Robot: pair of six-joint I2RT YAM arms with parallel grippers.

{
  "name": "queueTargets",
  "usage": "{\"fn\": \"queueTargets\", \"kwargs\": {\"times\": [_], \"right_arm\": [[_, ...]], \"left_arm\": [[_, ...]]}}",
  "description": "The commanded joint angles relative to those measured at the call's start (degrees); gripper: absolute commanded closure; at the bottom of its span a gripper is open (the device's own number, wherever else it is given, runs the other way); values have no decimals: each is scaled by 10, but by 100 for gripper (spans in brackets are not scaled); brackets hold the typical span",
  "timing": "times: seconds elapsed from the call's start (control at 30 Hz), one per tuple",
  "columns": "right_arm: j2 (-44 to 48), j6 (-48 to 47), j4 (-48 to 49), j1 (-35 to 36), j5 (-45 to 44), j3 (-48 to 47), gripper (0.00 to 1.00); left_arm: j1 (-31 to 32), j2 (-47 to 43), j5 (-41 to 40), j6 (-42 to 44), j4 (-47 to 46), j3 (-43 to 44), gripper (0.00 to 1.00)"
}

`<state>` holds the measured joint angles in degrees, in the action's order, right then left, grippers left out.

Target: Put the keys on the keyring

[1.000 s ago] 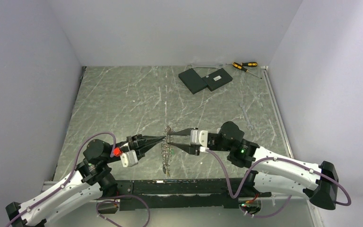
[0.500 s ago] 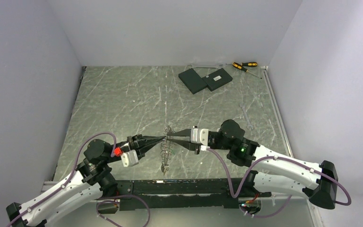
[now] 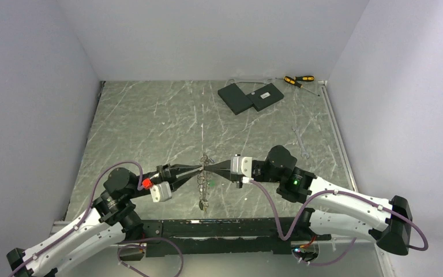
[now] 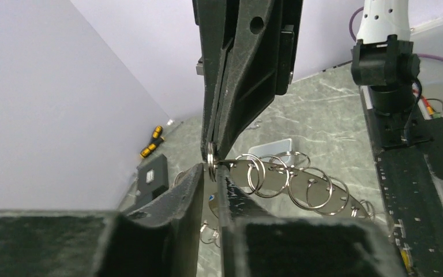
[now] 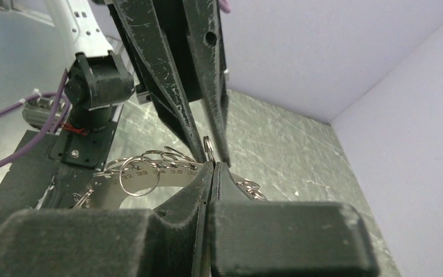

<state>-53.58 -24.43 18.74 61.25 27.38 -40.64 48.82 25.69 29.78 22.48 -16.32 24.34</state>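
Note:
The keyring [image 3: 203, 184] hangs edge-on above the table between both arms. It is a flat grey metal ring plate [image 4: 301, 187] with numbered holes [image 5: 161, 178], and several wire split rings are threaded through it. My right gripper [image 3: 209, 168] reaches in from the right, and its jaws [image 5: 211, 164] are shut on the plate's top edge by a small split ring. My left gripper [image 3: 201, 168] meets it from the left. Its jaws [image 4: 210, 170] stand a narrow gap apart around that same ring. Small keys with coloured heads show at the keyring.
Two flat black slabs [image 3: 251, 97] lie at the back of the marble table, with two yellow-and-black screwdrivers [image 3: 299, 81] behind them. A small wrench [image 3: 301, 144] lies to the right. A black rail [image 3: 219, 231] runs along the near edge. Walls close in on three sides.
My right jaws have closed from well apart onto the keyring's top edge. My left jaws, shut before, now stand slightly apart. The keyring stays hanging between the two arms.

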Motion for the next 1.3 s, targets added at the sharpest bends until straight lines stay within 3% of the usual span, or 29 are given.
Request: {"fn": "queueTargets", "kwargs": {"times": [0.0,0.07,0.13,0.23,0.5,0.77,1.27], "right_arm": [[0,-26,-25,1,-14,-39,100],[-5,-46,-61,2,-30,-50,100],[-14,-61,-97,3,-51,-64,100],[-26,-79,-141,3,-86,-78,100],[-68,-108,-212,21,-186,-120,100],[-103,-129,-237,45,-255,-148,100],[-116,-127,-228,50,-260,-146,100]], "left_arm": [[-1,-5,9,56,106,58,68],[-1,1,1,81,171,84,56],[-1,16,-16,115,251,117,51],[-1,36,-35,143,327,156,54],[-1,95,-58,162,423,235,63],[-1,159,-83,118,374,229,66],[-1,205,-115,87,324,194,71]]}}
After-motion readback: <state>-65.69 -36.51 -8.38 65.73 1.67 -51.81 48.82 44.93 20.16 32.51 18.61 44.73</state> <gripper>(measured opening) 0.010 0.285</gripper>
